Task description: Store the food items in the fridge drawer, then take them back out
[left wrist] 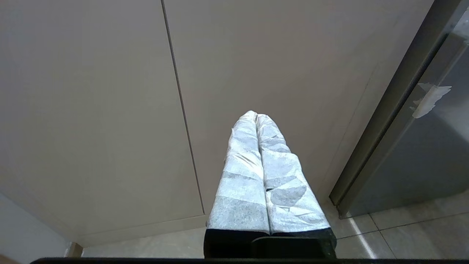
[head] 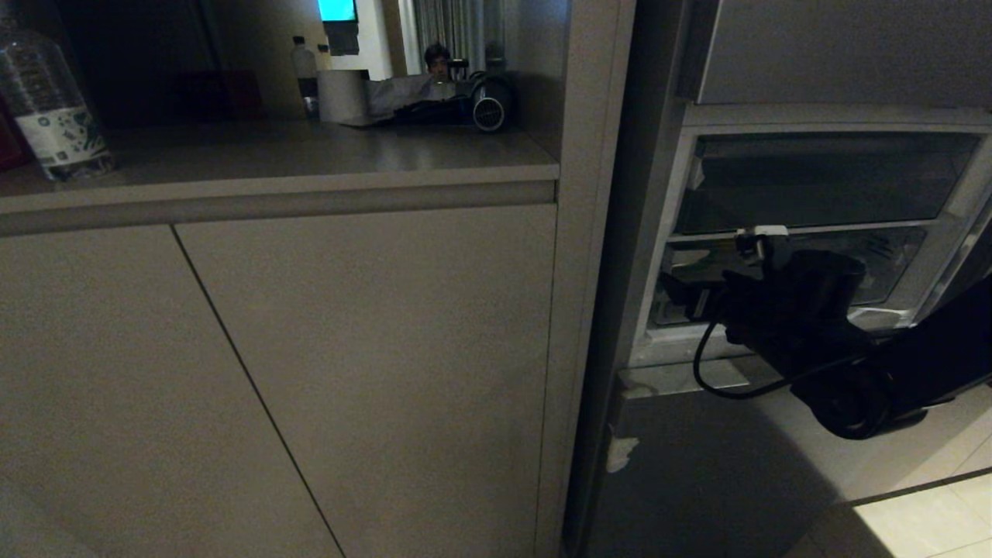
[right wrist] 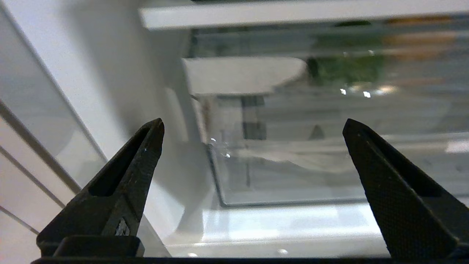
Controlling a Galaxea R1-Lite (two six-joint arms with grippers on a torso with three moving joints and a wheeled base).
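Fridge interior: clear drawer (right wrist: 329, 154) faces right gripper (right wrist: 253, 128) (jaws wide).

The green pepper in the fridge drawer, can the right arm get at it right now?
Probably not yet. The right gripper is open in front of the fridge drawer, but the green pepper shows only through the clear front wall, which seems to stand between them.

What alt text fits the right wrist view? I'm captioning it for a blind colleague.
The right tool, its two black fingers spread wide and holding nothing, faces the clear fridge drawer inside the white fridge interior. A blurred dark green item shows through the plastic further back.
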